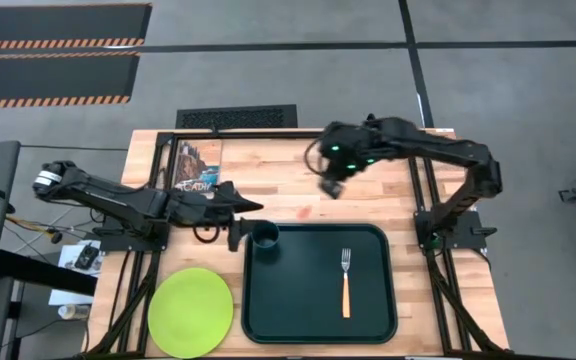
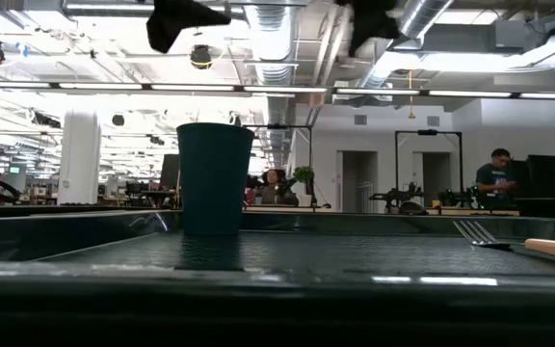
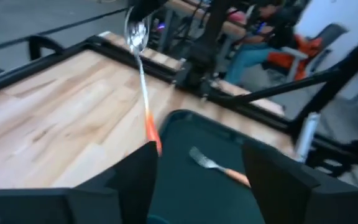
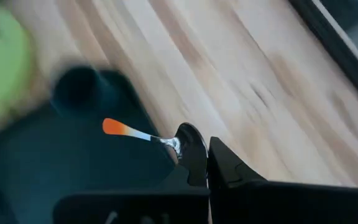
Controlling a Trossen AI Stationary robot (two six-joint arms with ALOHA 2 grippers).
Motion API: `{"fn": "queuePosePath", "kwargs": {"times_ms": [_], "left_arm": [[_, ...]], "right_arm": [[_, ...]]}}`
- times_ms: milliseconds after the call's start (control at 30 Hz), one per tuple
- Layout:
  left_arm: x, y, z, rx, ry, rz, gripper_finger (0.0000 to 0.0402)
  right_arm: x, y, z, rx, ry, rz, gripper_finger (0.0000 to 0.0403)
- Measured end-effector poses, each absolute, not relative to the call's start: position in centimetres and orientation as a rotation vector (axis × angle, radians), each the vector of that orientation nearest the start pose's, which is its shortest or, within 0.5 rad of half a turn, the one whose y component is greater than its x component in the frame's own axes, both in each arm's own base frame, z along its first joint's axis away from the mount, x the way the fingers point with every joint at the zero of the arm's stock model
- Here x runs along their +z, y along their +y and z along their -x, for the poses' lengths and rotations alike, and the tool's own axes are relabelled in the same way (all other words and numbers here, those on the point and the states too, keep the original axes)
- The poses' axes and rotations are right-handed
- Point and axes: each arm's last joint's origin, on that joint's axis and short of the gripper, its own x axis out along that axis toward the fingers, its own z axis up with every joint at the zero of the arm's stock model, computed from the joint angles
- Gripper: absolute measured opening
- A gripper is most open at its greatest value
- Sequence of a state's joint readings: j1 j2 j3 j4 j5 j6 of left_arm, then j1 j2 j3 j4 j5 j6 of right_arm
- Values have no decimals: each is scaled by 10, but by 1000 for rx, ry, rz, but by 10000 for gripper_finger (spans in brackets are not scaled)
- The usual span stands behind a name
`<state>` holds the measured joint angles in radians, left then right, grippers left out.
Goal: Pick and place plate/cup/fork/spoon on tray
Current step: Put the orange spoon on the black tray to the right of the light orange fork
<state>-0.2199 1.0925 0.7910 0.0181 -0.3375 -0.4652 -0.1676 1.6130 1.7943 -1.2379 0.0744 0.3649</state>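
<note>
My right gripper (image 1: 330, 188) is shut on the spoon (image 3: 143, 81), silver bowl and orange-red handle, above the bare wood beyond the dark green tray (image 1: 378, 300). The teal cup (image 1: 265, 236) stands in the tray's far left corner, and the fork (image 1: 346, 283) lies on the tray floor right of centre. The lime-green plate (image 1: 190, 311) lies flat on the table left of the tray. My left gripper (image 3: 207, 180) is open and empty, beside the cup at the tray's far left corner. My right gripper (image 4: 205, 165) pinches the spoon at its silver bowl (image 4: 188, 142) between its two shut fingers, which partly hide the place of contact. The spoon is lifted clear of the table. Its handle slants down from the bowl to the orange tip (image 3: 153, 134).
A printed booklet (image 1: 198, 165) lies at the table's far left. Black frame rails (image 1: 423, 190) run along the table's sides and far edge. People sit at desks in the room beyond the table (image 2: 494, 173).
</note>
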Motion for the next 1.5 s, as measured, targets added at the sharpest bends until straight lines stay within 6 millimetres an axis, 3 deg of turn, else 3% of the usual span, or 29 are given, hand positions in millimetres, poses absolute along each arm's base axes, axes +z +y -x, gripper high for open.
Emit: {"fn": "queuePosePath", "kwargs": {"times_ms": [100, 267, 367, 500, 600, 833, 1100, 1500], "left_arm": [[304, -43, -231, 142, 213, 408, 244], [310, -41, -225, 146, 187, 415, 250], [310, -41, -225, 151, 184, 410, 250], [309, -41, -226, 148, 189, 407, 251], [308, -41, -226, 153, 194, 412, 251], [308, -40, -226, 198, 179, 423, 251], [307, -39, -226, 213, 184, 424, 251], [305, -39, -225, 225, 208, 415, 251]], "right_arm": [[395, -39, -270, -391, 1157, -332, 2], [403, 2, -228, -169, 1203, -335, 2], [391, 23, -202, -94, 1248, -366, 2], [355, 45, -186, 60, 1340, -393, 2], [326, 55, -186, 149, 1368, -421, 2], [277, 64, -215, 361, 1156, -408, 1], [208, 49, -218, 349, 1288, -539, 1], [162, 45, -222, 382, 1321, -542, 1]]}}
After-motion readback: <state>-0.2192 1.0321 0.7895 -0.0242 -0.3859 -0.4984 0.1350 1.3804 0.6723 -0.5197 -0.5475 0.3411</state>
